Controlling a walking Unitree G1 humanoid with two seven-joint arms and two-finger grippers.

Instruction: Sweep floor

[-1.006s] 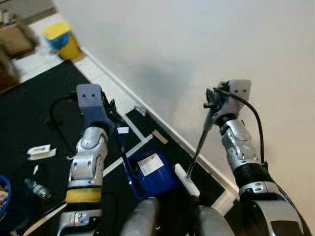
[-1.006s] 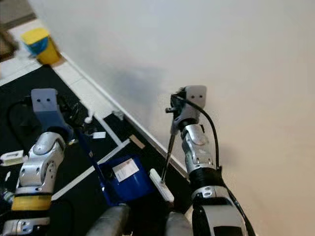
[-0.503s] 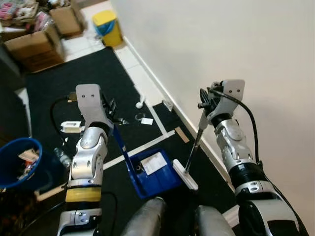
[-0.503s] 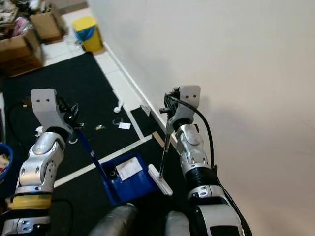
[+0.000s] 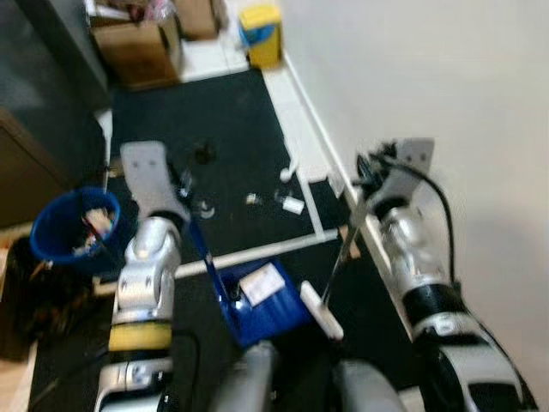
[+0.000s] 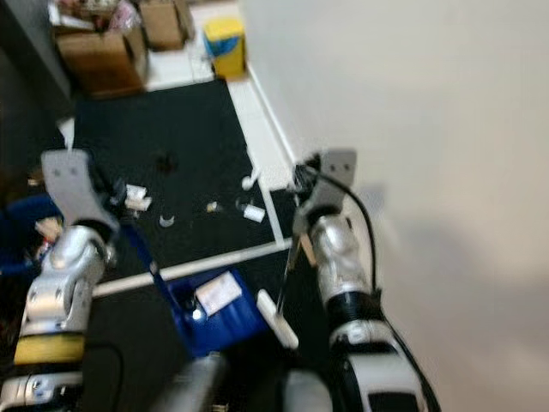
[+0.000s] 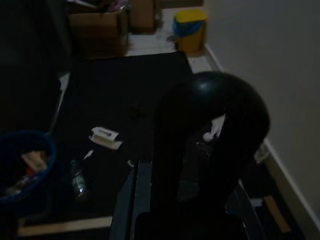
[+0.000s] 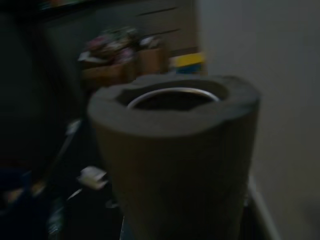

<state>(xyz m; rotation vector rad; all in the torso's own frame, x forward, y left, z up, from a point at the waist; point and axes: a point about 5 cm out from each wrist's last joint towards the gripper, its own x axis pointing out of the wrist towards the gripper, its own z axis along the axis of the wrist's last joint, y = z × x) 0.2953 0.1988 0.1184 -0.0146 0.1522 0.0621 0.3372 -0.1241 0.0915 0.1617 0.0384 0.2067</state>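
Note:
My left gripper [image 5: 186, 196] is shut on the long blue handle of a blue dustpan [image 5: 262, 296], which rests on the black mat [image 5: 214, 137] just in front of me with a white label in its tray. My right gripper [image 5: 364, 178] is shut on the broom handle [image 5: 343, 253], near the wall. The white broom head [image 5: 322, 311] touches the floor beside the dustpan's right edge. Small white litter [image 5: 292, 204] lies scattered on the mat beyond the dustpan. The grey foam top of the broom handle [image 8: 175, 150] sits close to the lens in the right wrist view.
A blue bin [image 5: 73, 232] holding trash stands at my left. Cardboard boxes [image 5: 137, 47] and a yellow bin [image 5: 262, 34] stand at the far end. The white wall [image 5: 429, 77] runs along my right. A white tape line [image 5: 257, 253] crosses the mat.
The whole picture has swung as the camera turned, bringing the blue bin, boxes and more mat into view. Both grippers keep their hold on dustpan and broom.

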